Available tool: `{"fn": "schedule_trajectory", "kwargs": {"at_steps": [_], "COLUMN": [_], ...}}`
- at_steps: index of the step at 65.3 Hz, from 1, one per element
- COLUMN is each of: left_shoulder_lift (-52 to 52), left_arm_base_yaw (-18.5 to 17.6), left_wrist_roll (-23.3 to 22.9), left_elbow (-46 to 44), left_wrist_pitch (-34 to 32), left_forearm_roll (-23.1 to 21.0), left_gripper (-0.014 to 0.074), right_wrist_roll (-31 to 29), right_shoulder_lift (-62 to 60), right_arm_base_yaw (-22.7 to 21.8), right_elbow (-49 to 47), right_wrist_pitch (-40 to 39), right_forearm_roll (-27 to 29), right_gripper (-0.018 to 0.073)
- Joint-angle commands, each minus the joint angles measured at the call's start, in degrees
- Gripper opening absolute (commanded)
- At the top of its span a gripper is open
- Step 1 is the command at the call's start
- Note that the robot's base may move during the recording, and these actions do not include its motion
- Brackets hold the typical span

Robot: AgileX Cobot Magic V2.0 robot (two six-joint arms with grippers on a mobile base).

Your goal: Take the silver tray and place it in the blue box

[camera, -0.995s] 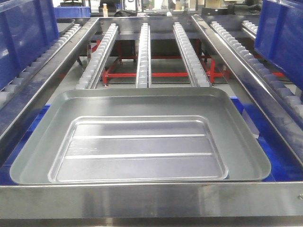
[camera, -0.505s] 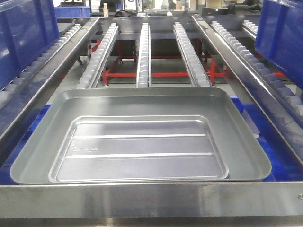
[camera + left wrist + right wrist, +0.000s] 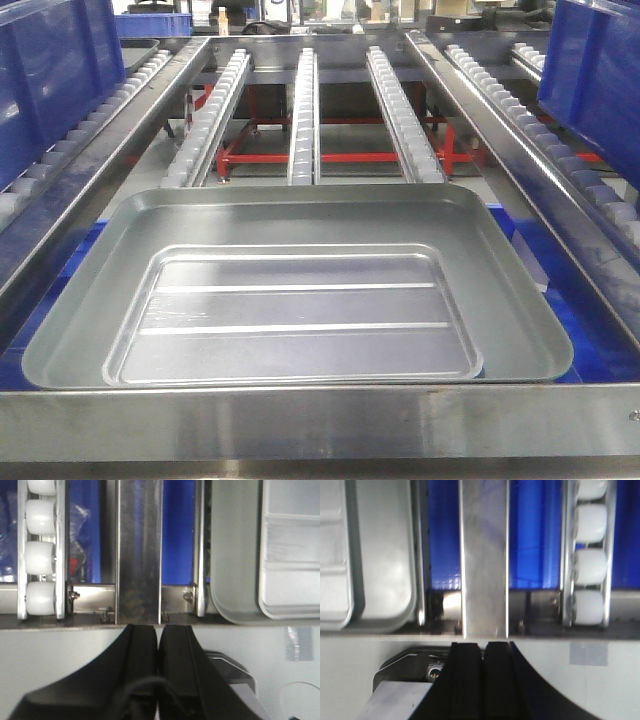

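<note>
I count one silver tray (image 3: 300, 315), three middle roller rails (image 3: 303, 110), two blue crates (image 3: 45, 80) at the sides, and seemingly one blue box (image 3: 600, 345) underneath.

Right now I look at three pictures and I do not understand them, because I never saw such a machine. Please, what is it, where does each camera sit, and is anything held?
It is a robot with two arms. The wide picture looks forward over the work place. The other two come from cameras on the wrists, each looking past its own tool.

In the wide view a shiny silver tray lies just behind a steel bar. Beyond them run roller rails. A blue box stands at the far left and a second blue box at the far right.

The black left tool and right tool are both shut and hold nothing. Both are near the bar, apart from the tray.
</note>
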Motion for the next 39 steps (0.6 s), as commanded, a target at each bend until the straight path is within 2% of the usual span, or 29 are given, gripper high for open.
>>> {"fn": "schedule_trajectory", "kwargs": {"at_steps": [1,4,6,11,17,23,39], "left_shoulder_lift": [2.5,4.8,5.8,8.9,12.7,16.5,24.2], "left_arm_base_yaw": [-4.0,-6.9,-8.6,-11.9,-14.7,-16.1,-16.2], "left_wrist_roll": [-9.1,-13.9,-15.2,-17.0,-17.1,-17.1,-17.1], "left_elbow": [-3.6,-4.7,-5.6,-7.7,-10.4,-13.2,-18.6], "left_wrist_pitch": [-3.4,-4.0,-4.4,-4.9,-5.7,-6.1,-6.1], "left_forearm_roll": [6.5,10.0,11.0,10.5,9.6,9.6,7.4], "left_gripper": [-0.0007,-0.0007,-0.0007,-0.0007,-0.0007,-0.0007,-0.0007], "right_wrist_roll": [8.3,12.4,13.4,14.8,16.5,16.6,16.5], "right_shoulder_lift": [2.0,4.3,5.3,8.4,11.7,14.9,19.1], "right_arm_base_yaw": [3.2,6.0,7.3,10.9,13.3,14.5,14.6], "right_elbow": [-4.0,-5.6,-6.2,-8.0,-10.2,-12.6,-16.7], "right_wrist_pitch": [-2.6,-2.5,-2.5,-2.5,-2.5,-2.8,-5.8], "right_forearm_roll": [-6.0,-7.9,-8.0,-7.8,-7.8,-7.8,-7.8], "right_gripper": [0.0074,0.0074,0.0074,0.0074,0.0074,0.0074,0.0074]}}
